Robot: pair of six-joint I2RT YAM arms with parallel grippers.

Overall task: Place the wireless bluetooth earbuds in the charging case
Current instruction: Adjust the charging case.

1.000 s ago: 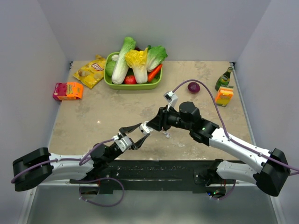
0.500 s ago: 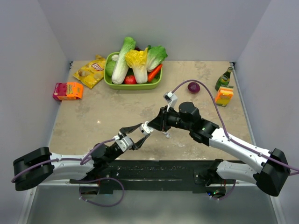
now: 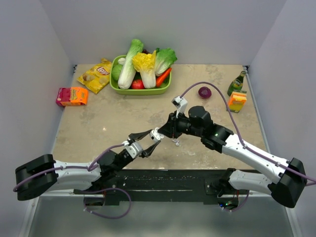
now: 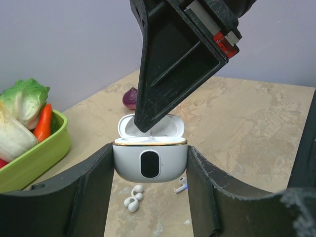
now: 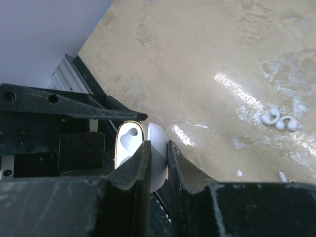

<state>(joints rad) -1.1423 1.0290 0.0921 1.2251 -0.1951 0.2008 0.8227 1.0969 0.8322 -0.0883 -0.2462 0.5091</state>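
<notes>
Currently left gripper [image 4: 150,165] clamped on charging case [image 4: 150,148] body, aloft over table [image 3: 98,128] near edge, mid. Right gripper [image 5: 157,153] fingers nearly together, pinching its open lid [image 4: 168,129]. Earbuds [image 4: 132,201] loose on table beneath: tiny, light, slick; likely pinch gently across the curved middle.

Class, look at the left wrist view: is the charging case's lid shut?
No, the charging case has its lid raised open.

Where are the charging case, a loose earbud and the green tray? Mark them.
charging case [image 4: 150,165], left wrist view, front of body.
earbud [image 4: 132,200], left wrist view, curved middle.
green tray [image 4: 34,163], left wrist view, outer wall.
</notes>
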